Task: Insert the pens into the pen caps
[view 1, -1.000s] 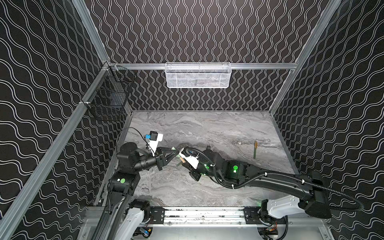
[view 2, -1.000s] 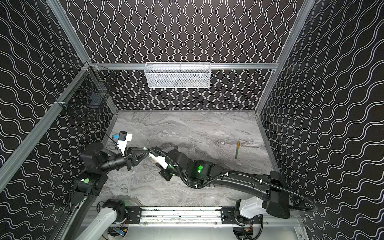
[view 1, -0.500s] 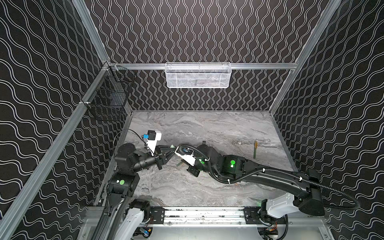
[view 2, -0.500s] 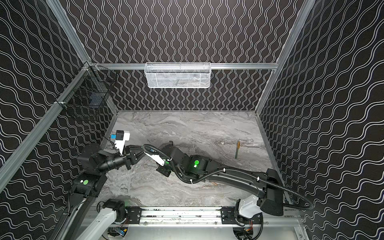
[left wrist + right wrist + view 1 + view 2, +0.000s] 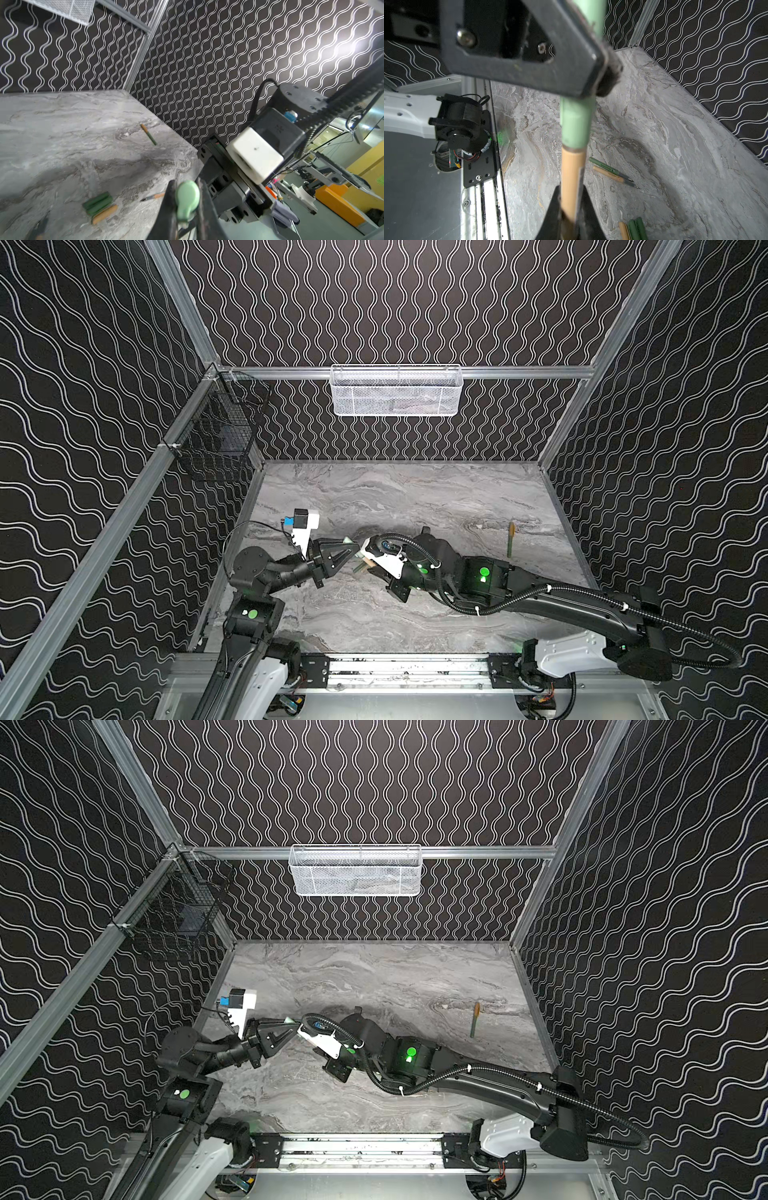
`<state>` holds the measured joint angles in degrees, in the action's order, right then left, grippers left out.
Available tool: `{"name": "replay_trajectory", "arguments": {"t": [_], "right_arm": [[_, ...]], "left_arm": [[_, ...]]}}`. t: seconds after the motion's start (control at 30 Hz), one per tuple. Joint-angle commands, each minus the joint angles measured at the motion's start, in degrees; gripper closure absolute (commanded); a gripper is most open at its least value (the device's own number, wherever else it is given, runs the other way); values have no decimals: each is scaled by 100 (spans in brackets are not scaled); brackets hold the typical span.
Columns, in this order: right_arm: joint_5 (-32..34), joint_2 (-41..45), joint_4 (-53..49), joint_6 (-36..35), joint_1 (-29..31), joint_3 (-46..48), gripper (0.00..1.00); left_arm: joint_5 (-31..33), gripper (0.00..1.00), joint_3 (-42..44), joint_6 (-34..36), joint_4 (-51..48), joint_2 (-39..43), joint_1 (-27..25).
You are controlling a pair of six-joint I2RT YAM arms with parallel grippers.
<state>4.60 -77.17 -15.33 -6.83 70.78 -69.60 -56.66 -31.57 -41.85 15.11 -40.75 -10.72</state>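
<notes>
1. Presently mid-insertion, held above the surface (image 5: 374,614). The left fingers (image 5: 519,68) are clamped narrow on the pale green cap (image 5: 576,122). The right fingers (image 5: 553,214) are pinched narrow on the tan pen (image 5: 572,172), low on its barrel.
2. Right wrist view: the barrel meets the cap's mouth and the pen's tip is out of sight inside. A thin dark ring shows at the joint. Whether the pen is fully seated cannot be told.
3. Judgement: to do it well, pen and cap should sit on one axis, with the push straight along it. A skewed push would likely wedge the tip against the cap wall or slide the smooth barrel through the grip. The right grip sits far from the joint, so the barrel may pivot. Press gently and stop at firm resistance.
4. Cap: matte tube with a side clip and a rounded closed end, which bulges past the left fingers in the left wrist view. Pen: slim cylinder, satin tan.
5. Waiting on the surface: loose pens (image 5: 612,170), one green and one tan, side by side, with grey tapered tips. Also loose caps (image 5: 97,202), two dark green and one tan, stubby and bunched together, touching.
6. Well apart, near the right wall: capped pen (image 5: 510,540), with a green barrel and what appears to be an orange cap.
7. Surface: grey marbled, smooth, with a faint sheen. Round stock may roll on it.
</notes>
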Motion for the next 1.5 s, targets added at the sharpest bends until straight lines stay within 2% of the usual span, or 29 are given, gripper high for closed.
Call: {"name": "replay_trajectory", "arguments": {"t": [0.0, 0.13, 0.33, 0.53, 0.83, 1.03, 1.17, 1.3, 1.47], "right_arm": [[-657, 41, 3981, 122, 45, -266, 100], [-610, -141, 3447, 525, 50, -773, 100], [-600, -412, 2783, 772, 56, -1451, 100], [-577, -343, 2765, 679, 58, -1627, 100], [-866, -326, 2781, 797, 55, -1712, 100], [-1094, -572, 2000, 877, 48, -1960, 100], [-1271, -573, 1948, 1246, -2, -1832, 100], [-1703, -372, 2334, 1804, -179, -1414, 100], [-3250, -67, 3388, 2845, -848, -767, 100]], "left_arm": [[-48, 100, 50, -243, -451, 52, -35], [378, 100, -226, 465, -1506, 286, -91], [685, 100, -143, 530, -1634, 291, -460], [1276, 100, -183, 898, -2249, 363, -880], [1219, 100, 155, 532, -1678, 498, -977], [1239, 100, 28, 594, -1741, 443, -985], [1135, 94, 97, 434, -1412, 350, -983], [989, 94, 138, 285, -1102, 259, -984], [662, 99, 81, 247, -906, 241, -979]]}}
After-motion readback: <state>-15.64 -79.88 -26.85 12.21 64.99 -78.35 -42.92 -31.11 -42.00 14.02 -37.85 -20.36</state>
